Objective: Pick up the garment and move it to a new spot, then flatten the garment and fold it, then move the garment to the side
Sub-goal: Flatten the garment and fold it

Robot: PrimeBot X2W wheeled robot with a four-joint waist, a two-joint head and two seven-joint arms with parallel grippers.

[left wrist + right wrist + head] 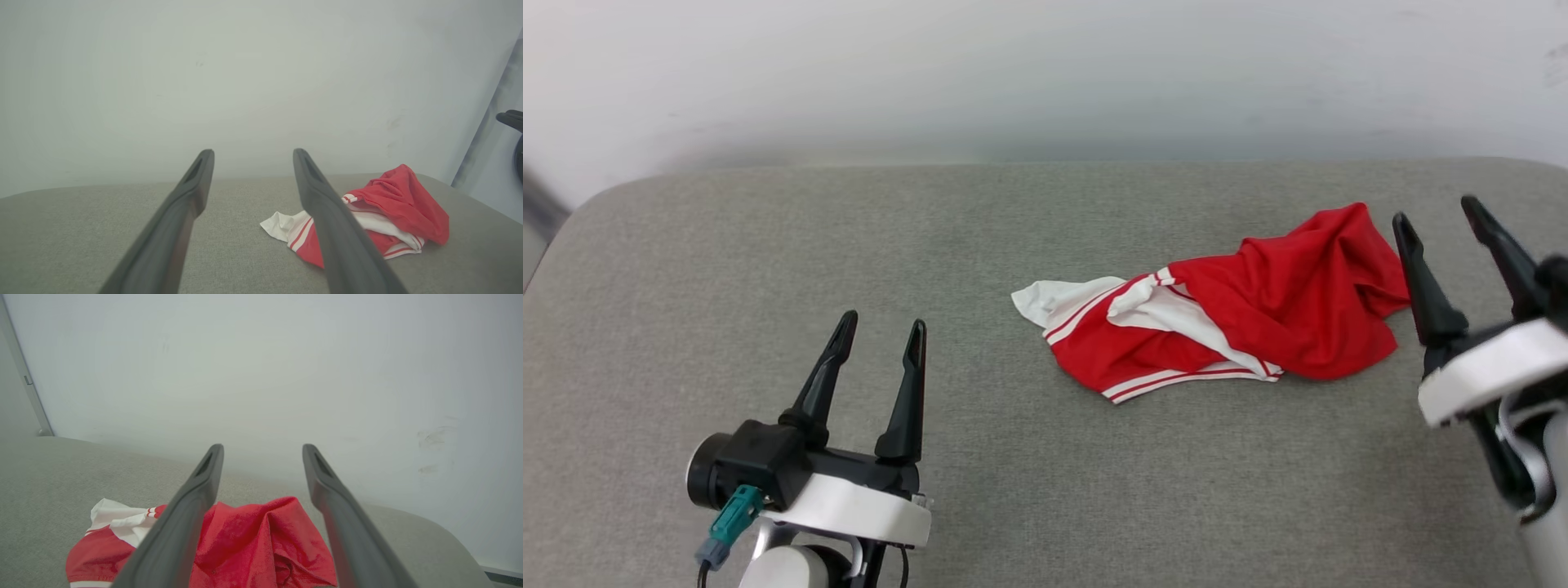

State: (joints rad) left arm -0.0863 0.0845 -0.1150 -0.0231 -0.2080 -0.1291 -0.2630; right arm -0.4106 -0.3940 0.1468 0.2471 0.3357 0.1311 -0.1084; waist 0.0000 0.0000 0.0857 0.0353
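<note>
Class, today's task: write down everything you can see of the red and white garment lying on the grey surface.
The garment is a crumpled heap of soft, matte cloth: mostly red, with white panels and red-white striped trim. It lies bunched and creased, not flattened, right of centre on the grey woven surface, which supports it. The open right end effector stands at its right edge, gripping none of it.

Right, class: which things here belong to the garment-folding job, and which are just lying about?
Job: crumpled red fabric T-shirt with white sleeves and striped trim; left gripper, open; right gripper, open beside the shirt.
Just there: grey woven-fabric padded surface; plain pale wall.
</note>
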